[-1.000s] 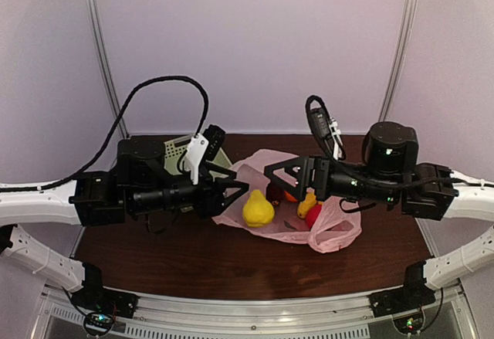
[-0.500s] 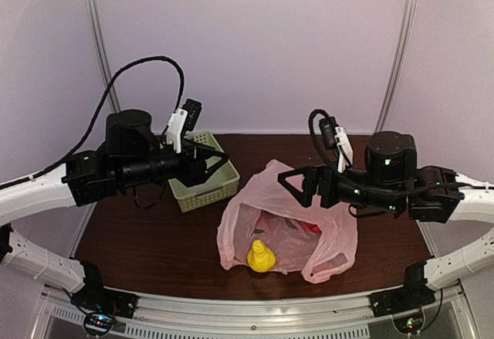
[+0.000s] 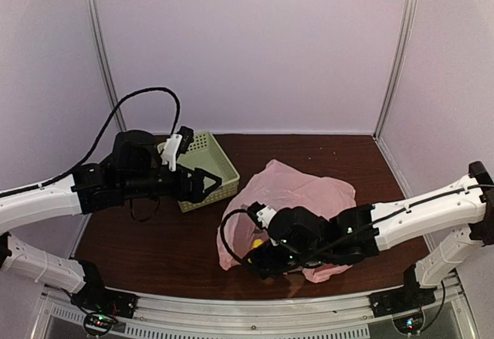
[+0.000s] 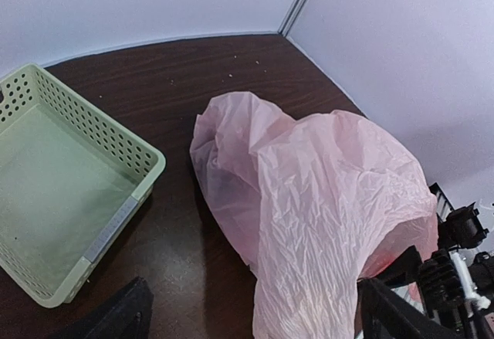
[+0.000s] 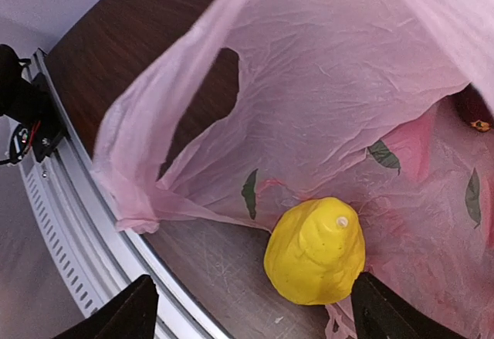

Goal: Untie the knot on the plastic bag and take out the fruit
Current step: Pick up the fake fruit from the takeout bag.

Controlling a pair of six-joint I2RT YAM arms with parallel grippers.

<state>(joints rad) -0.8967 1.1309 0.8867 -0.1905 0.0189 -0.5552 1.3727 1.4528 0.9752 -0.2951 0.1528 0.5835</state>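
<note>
The pink plastic bag (image 3: 305, 192) lies slumped on the table, its mouth facing the near edge. One yellow fruit (image 5: 316, 250) sits just inside that mouth on the wood; it shows as a small yellow spot (image 3: 255, 241) from above. A dark red fruit (image 5: 472, 107) shows deeper in the bag. My right gripper (image 5: 258, 316) hangs low at the mouth, open, with the yellow fruit ahead of its fingertips, nearer the right one and not gripped. My left gripper (image 4: 251, 325) is open and empty above the table between basket and bag (image 4: 324, 200).
A pale green slotted basket (image 3: 220, 161) stands empty at the back left, also in the left wrist view (image 4: 116, 200). The table's metal front rail (image 5: 69, 200) runs close below the bag's mouth. The right arm (image 3: 401, 219) stretches across the near right.
The left gripper has opened wide and drawn back toward the basket. The right arm has swung down to the bag's near mouth. The bag has slumped lower over the fruit.
</note>
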